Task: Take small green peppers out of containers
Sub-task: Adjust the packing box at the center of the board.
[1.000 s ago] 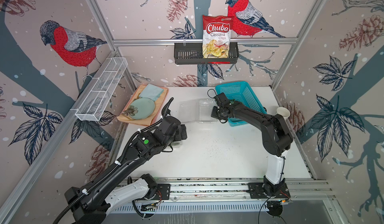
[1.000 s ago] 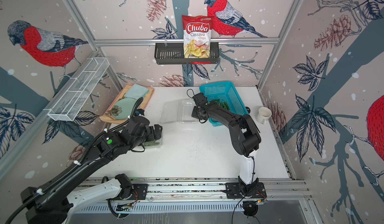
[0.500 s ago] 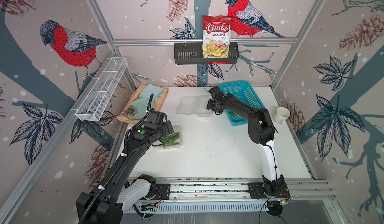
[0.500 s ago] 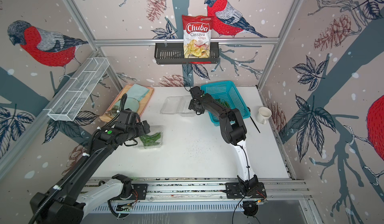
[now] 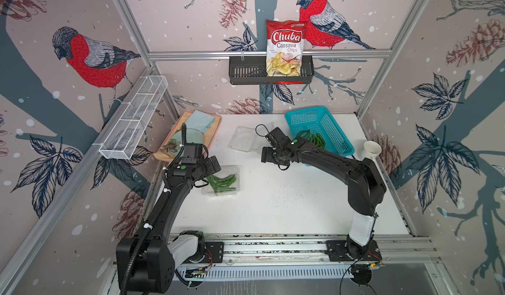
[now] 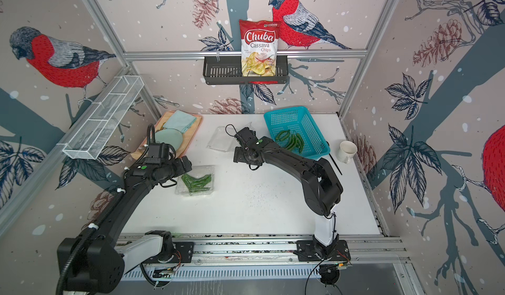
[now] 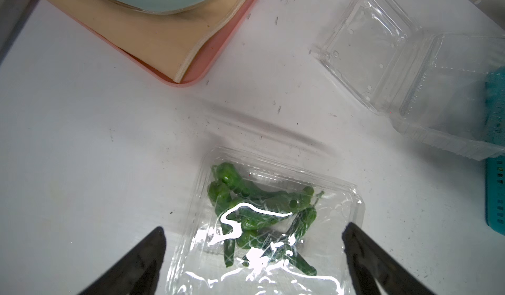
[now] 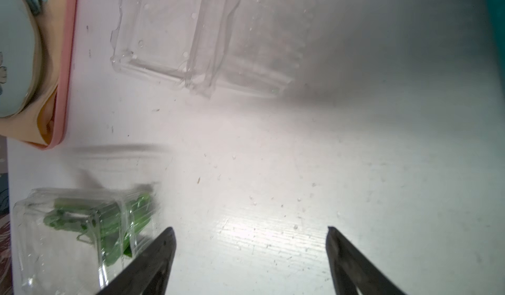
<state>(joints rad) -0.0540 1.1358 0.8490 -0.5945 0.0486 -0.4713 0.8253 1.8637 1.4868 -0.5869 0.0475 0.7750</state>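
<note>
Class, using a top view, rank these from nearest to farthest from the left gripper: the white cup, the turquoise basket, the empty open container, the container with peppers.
1. The container with peppers, directly below the left gripper.
2. The empty open container, mid-table toward the back.
3. The turquoise basket, back right.
4. The white cup, at the right edge.
</note>
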